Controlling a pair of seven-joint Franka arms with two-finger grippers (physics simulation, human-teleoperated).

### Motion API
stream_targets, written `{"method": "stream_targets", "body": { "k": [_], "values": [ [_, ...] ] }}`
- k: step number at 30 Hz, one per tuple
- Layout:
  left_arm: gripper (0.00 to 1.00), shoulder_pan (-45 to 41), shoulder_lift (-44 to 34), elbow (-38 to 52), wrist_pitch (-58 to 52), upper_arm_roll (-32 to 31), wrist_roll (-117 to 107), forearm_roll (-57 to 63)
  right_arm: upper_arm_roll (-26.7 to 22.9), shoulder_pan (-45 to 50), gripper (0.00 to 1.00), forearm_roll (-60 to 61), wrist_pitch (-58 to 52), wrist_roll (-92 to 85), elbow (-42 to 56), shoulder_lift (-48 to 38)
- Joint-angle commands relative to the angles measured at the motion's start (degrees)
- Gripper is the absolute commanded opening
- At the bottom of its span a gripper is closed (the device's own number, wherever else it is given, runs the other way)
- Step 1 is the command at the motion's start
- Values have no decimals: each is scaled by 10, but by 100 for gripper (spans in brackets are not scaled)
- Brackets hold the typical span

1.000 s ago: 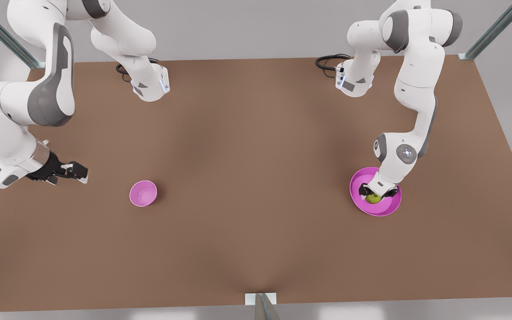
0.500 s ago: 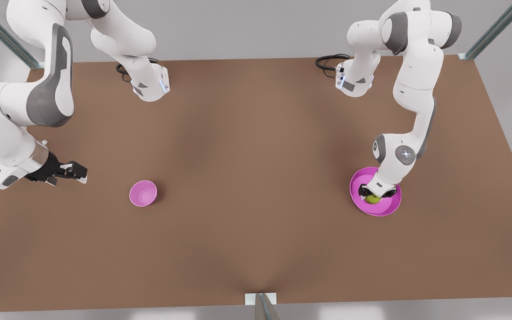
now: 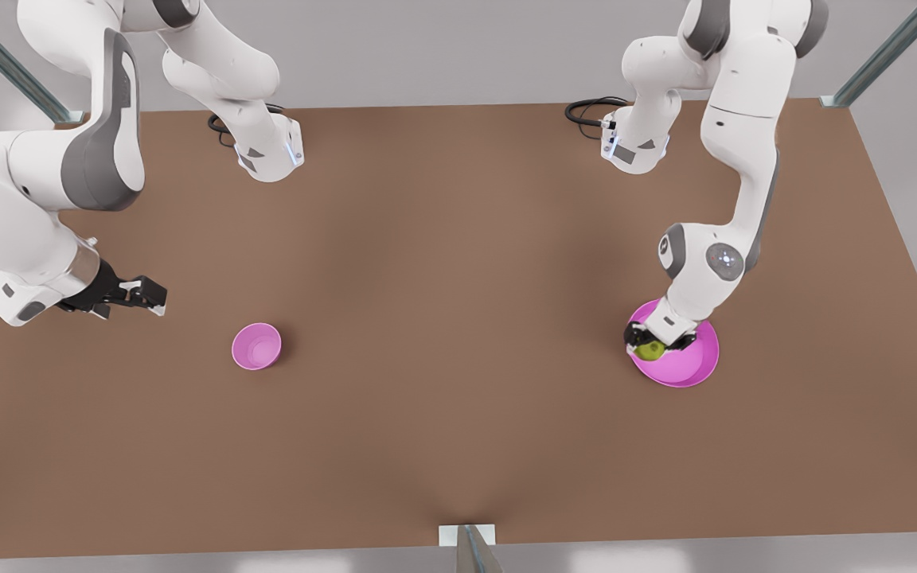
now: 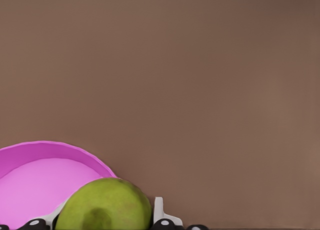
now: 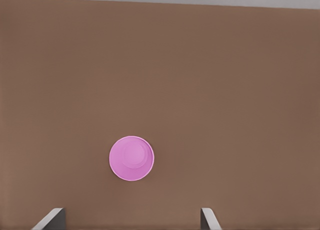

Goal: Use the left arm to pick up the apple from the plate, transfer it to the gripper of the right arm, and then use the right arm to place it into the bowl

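Apple (image 3: 650,349) now lifted by left tool (image 3: 653,344).

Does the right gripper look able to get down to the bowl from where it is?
Probably yes: the right gripper is open beside the bowl, with bare table between. The left gripper holds the apple.

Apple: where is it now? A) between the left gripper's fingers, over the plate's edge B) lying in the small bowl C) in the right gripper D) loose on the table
A: the left gripper is shut on the apple above the plate rim; the right gripper waits open, with the bowl holding nothing.
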Motion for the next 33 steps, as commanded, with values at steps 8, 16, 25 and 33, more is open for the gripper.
{"method": "stream_targets", "body": {
  "k": [8,16,25,33],
  "values": [
    [70,0,-4,48,-103,-155,-288,-369,-1,-3,100,114,-4,37,-2,9],
    [70,-4,105,188,-168,-221,-206,-704,20,3,100,429,31,25,-23,78],
    [69,-76,275,384,-164,-250,-210,-772,59,41,100,706,145,-156,-73,166],
    [69,-95,303,431,-163,-250,-223,-801,79,53,100,862,154,-506,-113,232]
  ]
}}
